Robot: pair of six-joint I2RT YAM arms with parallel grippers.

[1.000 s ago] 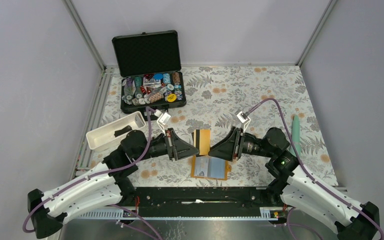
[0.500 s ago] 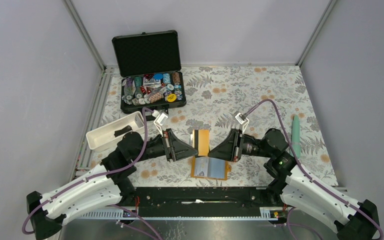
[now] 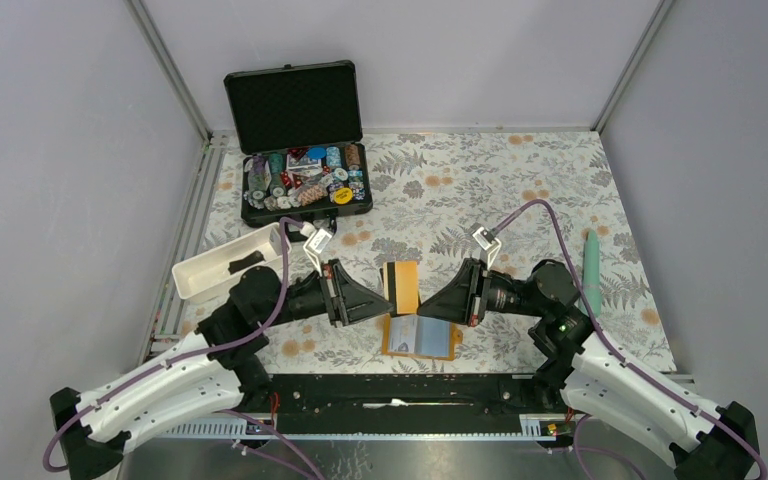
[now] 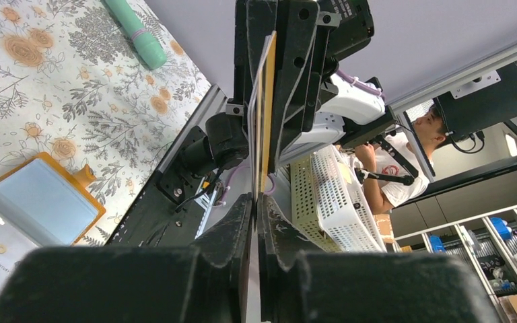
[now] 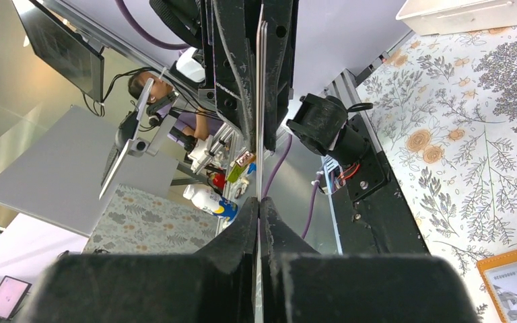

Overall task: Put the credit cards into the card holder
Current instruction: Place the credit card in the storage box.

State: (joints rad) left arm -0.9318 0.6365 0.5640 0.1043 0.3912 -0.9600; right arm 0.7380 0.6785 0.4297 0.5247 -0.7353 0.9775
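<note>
Two arms (image 3: 160, 385), two credit cards (image 3: 401, 283), one card holder (image 3: 441, 339), one tray (image 3: 192, 268), one case (image 3: 295, 105).

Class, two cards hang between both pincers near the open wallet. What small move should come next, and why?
Probably keep the left pincer shut and draw it left. The right pincer is shut on the credit cards, held on edge near the open card holder, so the pull should slide the two apart.

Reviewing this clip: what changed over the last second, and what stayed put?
The right gripper shut on the credit cards; a second ago its jaws stood open at the cards' edge. The left gripper keeps its grip on the opposite edge, so both hold them now. Arms, cards and the open card holder barely shifted.
</note>
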